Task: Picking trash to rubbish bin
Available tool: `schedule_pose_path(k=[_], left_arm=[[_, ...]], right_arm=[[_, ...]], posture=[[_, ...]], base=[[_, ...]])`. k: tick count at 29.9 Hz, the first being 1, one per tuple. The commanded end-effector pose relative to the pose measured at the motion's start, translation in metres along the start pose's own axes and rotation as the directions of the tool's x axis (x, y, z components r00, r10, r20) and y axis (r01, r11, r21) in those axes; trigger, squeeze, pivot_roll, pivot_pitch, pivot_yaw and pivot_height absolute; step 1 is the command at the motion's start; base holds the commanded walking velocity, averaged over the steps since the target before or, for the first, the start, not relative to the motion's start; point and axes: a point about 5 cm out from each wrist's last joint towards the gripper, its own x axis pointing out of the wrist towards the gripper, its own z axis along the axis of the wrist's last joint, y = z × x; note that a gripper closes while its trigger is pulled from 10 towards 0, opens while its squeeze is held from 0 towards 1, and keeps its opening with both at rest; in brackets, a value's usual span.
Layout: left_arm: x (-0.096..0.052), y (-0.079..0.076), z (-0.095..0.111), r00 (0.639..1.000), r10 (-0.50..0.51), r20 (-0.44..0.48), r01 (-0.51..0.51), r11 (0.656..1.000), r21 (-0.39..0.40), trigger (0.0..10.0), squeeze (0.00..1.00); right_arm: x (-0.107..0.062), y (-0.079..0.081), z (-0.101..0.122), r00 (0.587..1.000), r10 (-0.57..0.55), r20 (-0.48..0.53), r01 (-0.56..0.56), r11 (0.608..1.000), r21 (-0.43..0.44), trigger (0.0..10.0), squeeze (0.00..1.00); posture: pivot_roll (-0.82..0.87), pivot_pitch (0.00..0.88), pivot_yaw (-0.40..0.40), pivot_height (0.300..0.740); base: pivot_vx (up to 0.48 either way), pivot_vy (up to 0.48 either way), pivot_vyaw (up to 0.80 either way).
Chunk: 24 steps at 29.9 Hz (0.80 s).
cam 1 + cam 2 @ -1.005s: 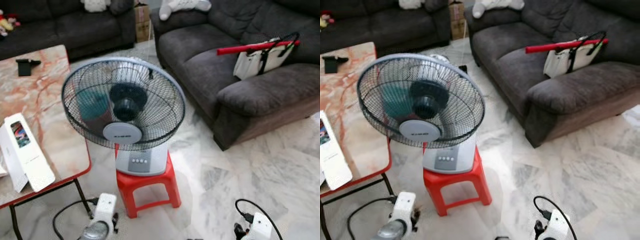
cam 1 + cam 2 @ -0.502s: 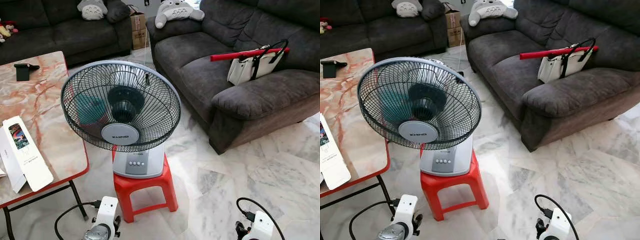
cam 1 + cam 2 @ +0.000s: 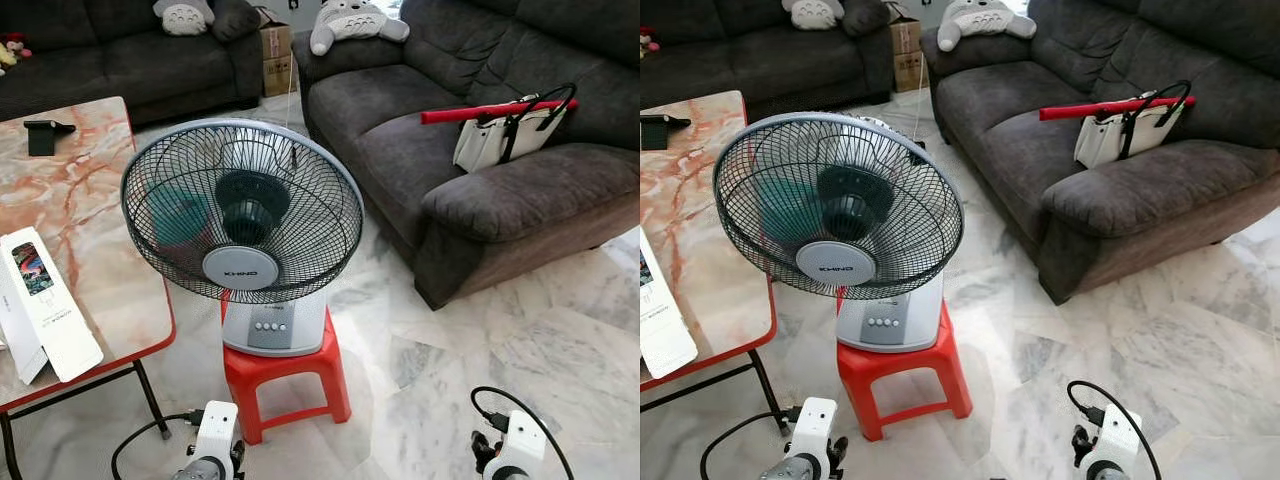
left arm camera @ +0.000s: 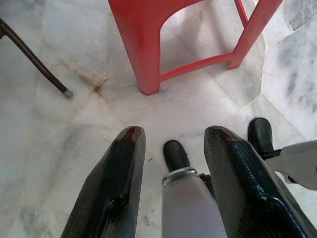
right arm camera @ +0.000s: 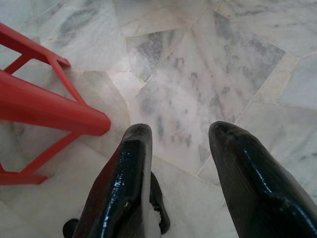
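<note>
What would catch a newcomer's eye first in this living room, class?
A big table fan stands on a red plastic stool in the middle of the marble floor. To the robot's right, a dark grey sofa holds a white handbag and a red stick.

Poss. trash: white box (image 3: 45, 315) flat on table (image 3: 110, 250), near edge.

The surface (image 3: 95, 250) at the left runs off the frame, and the white box (image 3: 45, 315) on it is cut at its left side. The sofa (image 3: 520, 190) at the upper right is cropped. The fan (image 3: 243, 215) hides the stool's (image 3: 285, 380) seat top.
</note>
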Motion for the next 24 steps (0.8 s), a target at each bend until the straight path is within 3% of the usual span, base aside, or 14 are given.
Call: schedule_pose_path(k=[1,11,24], left_arm=[[-0.002,0.002,-0.009,0.999,0.015,-0.035,-0.015,1.0,0.007,10.0,0.0],[-0.003,0.004,-0.012,0.999,0.008,-0.046,-0.007,1.0,0.021,10.0,0.0],[-0.003,0.002,-0.014,0.998,-0.009,-0.055,0.011,0.999,0.047,10.0,0.0]], right_arm=[[0.0,0.001,0.001,1.0,0.002,0.009,-0.002,1.0,0.002,10.0,0.0],[-0.002,-0.001,-0.007,1.0,-0.017,-0.001,0.017,1.0,-0.011,10.0,0.0],[-0.004,0.001,-0.011,1.0,-0.013,-0.011,0.013,1.0,-0.006,10.0,0.0]], posture=[[-0.18,0.089,0.016,0.74],[-0.18,0.091,0.025,0.74],[-0.19,0.075,0.04,0.74]], base=[[0.0,0.0,0.0],[0.0,0.0,0.0],[0.0,0.0,0.78]])
